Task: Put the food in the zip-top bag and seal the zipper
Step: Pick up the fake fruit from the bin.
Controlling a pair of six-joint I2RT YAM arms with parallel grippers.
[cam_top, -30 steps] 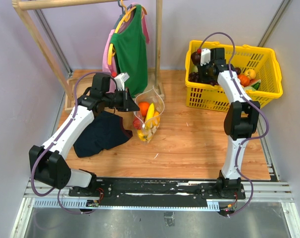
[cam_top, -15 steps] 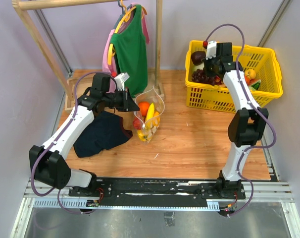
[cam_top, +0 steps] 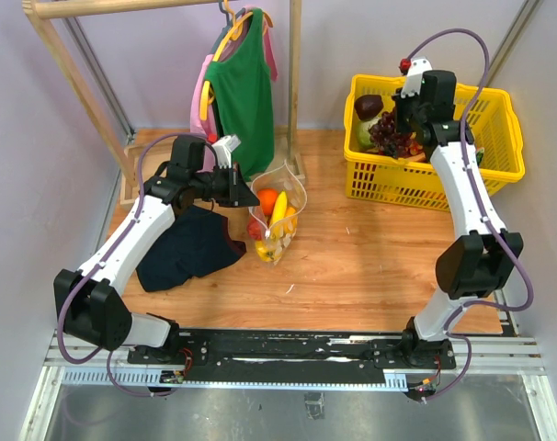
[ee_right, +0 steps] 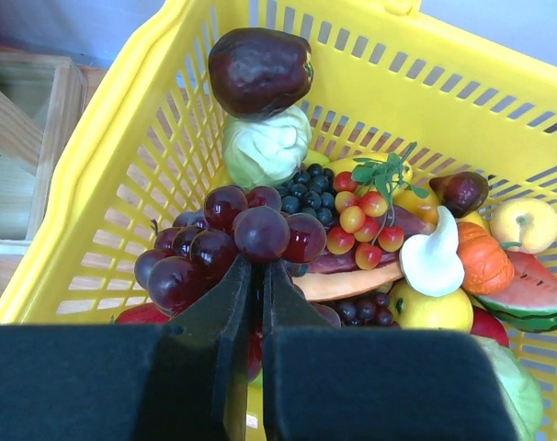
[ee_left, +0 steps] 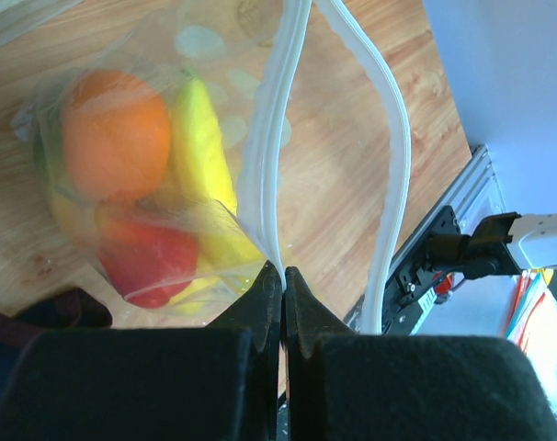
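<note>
Right wrist view alone shows fingers [ee_right: 225, 317] pinching purple grapes [ee_right: 228, 246].

Overhead, two close wrist views, bag [cam_top: 278, 216] shared

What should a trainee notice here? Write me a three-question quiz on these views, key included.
1. True or false: the left gripper is shut on the zipper edge of the zip-top bag.
2. What does the right gripper hold? A) a mushroom B) purple grapes C) a cabbage
3. Fill in: the right gripper is above the yellow ____.

Key: 1 true. 2 B. 3 basket.
</note>
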